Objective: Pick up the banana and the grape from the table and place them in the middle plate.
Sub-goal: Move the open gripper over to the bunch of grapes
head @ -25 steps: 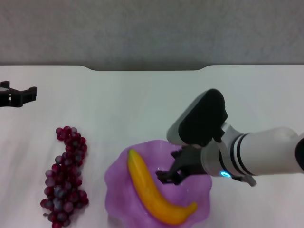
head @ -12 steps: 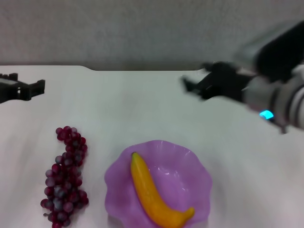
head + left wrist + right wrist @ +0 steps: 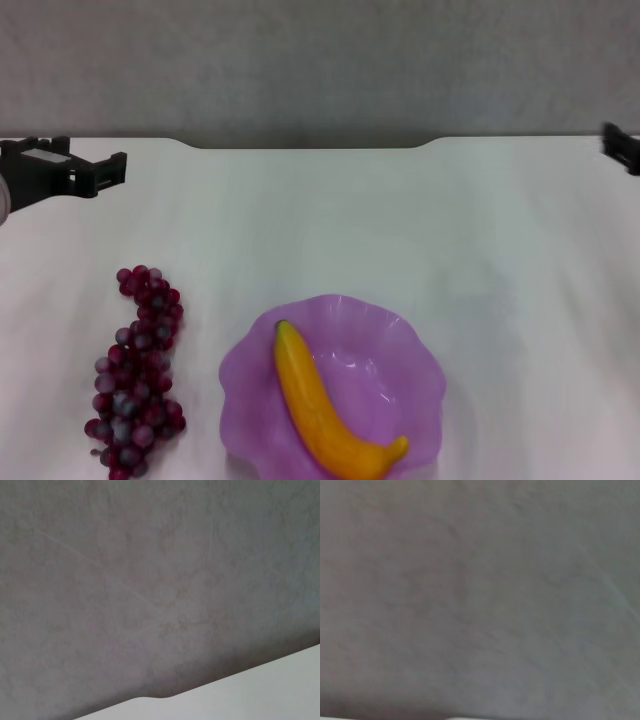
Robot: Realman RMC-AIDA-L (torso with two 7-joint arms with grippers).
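Note:
The yellow banana (image 3: 328,405) lies inside the purple scalloped middle plate (image 3: 405,345), running from its rear left towards its front. On the white table (image 3: 330,220), left of the plate, lies the bunch of dark red grapes (image 3: 138,372), untouched. My left gripper (image 3: 85,165) hovers at the far left near the table's back edge, well behind the grapes, open and empty. Only a black tip of my right gripper (image 3: 622,150) shows at the far right edge, far from the plate. Neither wrist view shows the fruit or the plate.
A grey wall (image 3: 320,60) rises behind the table's far edge, which has a shallow notch (image 3: 310,144) in it. The left wrist view shows the same wall (image 3: 150,580) and a strip of table edge (image 3: 260,690).
My right arm let go of the banana in the plate, lifted away and swung back to the far right edge. The left gripper has crept rightward and upward in the head view.

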